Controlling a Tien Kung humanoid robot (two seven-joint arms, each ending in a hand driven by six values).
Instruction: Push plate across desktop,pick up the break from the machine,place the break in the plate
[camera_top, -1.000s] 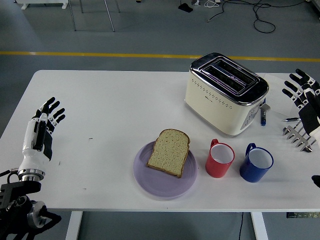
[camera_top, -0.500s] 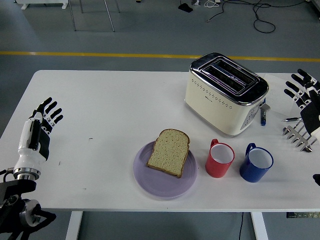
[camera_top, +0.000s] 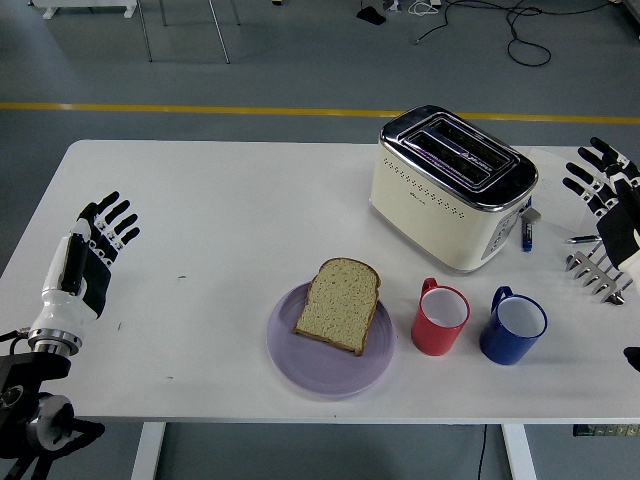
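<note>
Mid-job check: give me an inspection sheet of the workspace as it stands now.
Surface: white table, bare on the left.
Job's things: bread slice lying on the purple plate; toaster, slots look empty.
Clutter: red mug, blue mug, metal rack, pen.
Hands: left hand open at left edge; right hand open at right edge.
Cables: black cables on floor.
Surroundings: yellow floor line.

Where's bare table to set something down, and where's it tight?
Free: the stretch between the left hand and the purple plate, and the far strip left of the toaster. Tight: right side, where the red mug and blue mug sit before the toaster, near the right hand.
</note>
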